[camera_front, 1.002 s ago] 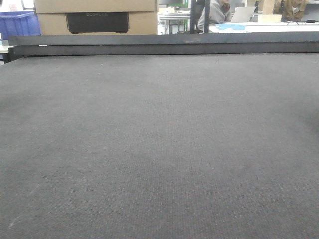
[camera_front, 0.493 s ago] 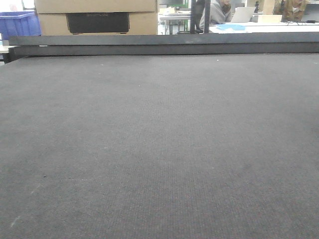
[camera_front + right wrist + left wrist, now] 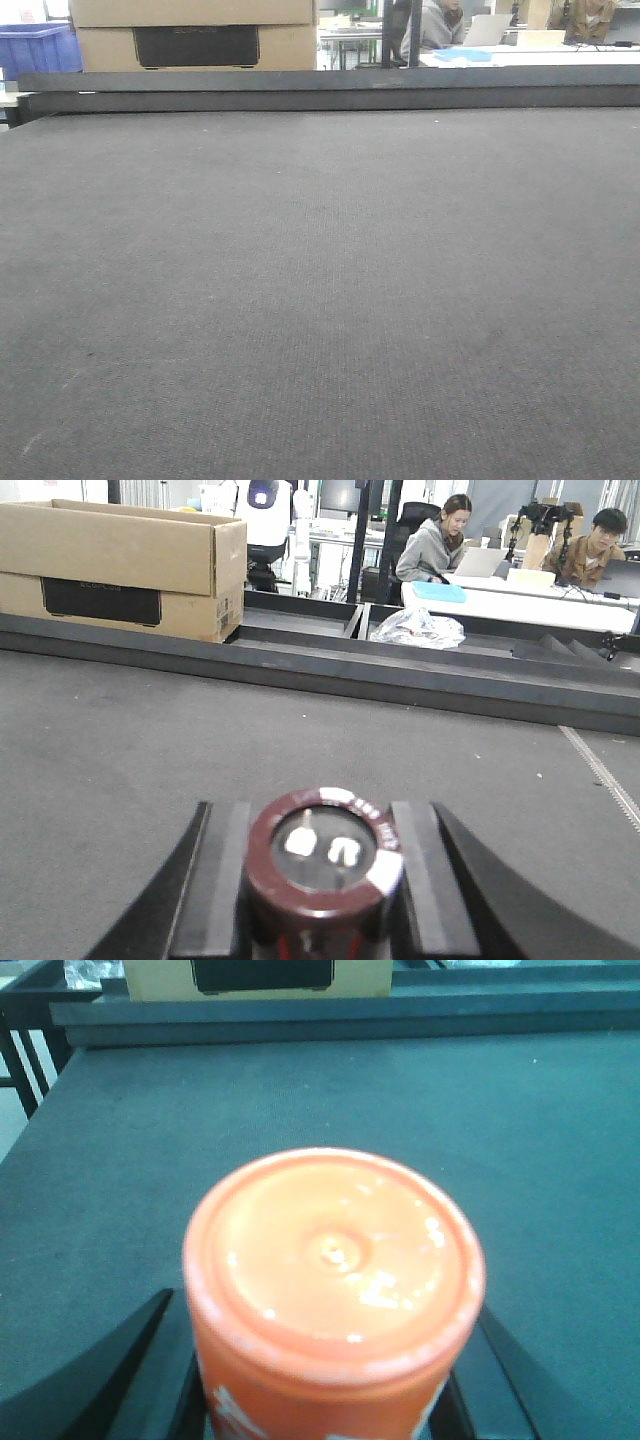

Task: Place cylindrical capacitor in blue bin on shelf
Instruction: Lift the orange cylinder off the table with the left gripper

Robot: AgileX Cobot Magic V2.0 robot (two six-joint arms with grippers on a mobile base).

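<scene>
Front view: bare tabletop [image 3: 320, 300], no shelf visible.

Left wrist: the left end effector [image 3: 330, 1405] grips an orange-red cylinder [image 3: 335, 1280].

Right wrist: the right end effector [image 3: 320, 830] clamps the cylindrical capacitor [image 3: 322, 865], seemingly just above the tabletop. This looks like the transport step; next, find the shelf.

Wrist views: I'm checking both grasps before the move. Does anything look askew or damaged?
Nothing alarming. The cylindrical capacitor sits centred in the right end effector. The orange-red cylinder in the left end effector has a scuffed rim with pale flecks, which looks like wear only.
</scene>
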